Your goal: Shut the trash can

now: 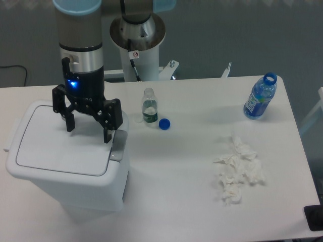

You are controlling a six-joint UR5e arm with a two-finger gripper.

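Note:
The white trash can [60, 174] stands at the table's front left with its flat lid [50, 143] lying down on the rim. A grey latch tab [118, 146] shows at its right rim. My gripper [89, 135] hangs just over the lid's far right part, its two black fingers spread wide and open with nothing between them. One fingertip [107, 137] sits close to the latch tab, the other [70, 126] over the lid's back area. I cannot tell whether the tips touch the lid.
A small clear bottle [149, 107] without cap stands mid-table, its blue cap [164, 123] beside it. A blue water bottle [261, 97] stands at the far right. Crumpled white tissues [237, 169] lie right of centre. The arm's base [137, 45] rises behind the table.

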